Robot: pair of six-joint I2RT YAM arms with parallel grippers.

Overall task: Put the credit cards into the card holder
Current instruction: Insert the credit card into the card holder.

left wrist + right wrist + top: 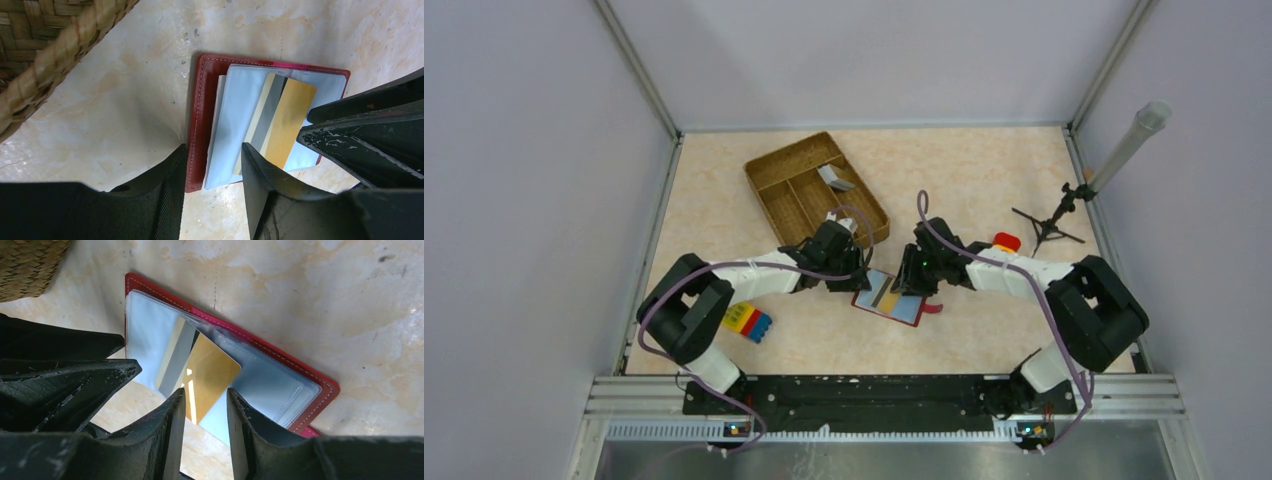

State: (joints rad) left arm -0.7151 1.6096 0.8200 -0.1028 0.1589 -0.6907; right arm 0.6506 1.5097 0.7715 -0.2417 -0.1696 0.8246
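The red card holder (904, 312) lies open on the table, its clear sleeves up. A tan-yellow credit card with a grey stripe (884, 292) lies slanted on the sleeves; I cannot tell whether it is inside one. My left gripper (212, 167) is open, low over the holder's red edge (197, 125), with the card (285, 122) to its right. My right gripper (205, 407) is open, with the card's near corner (207, 375) showing between its fingers above the holder (280, 385). A grey card (836, 178) lies in the basket.
A woven basket with compartments (779, 170) stands at the back, close behind the left gripper. A yellow-red-blue toy block (747, 321) lies at the front left. A small red and yellow object (1005, 242) and a black tripod (1052, 222) are at the right.
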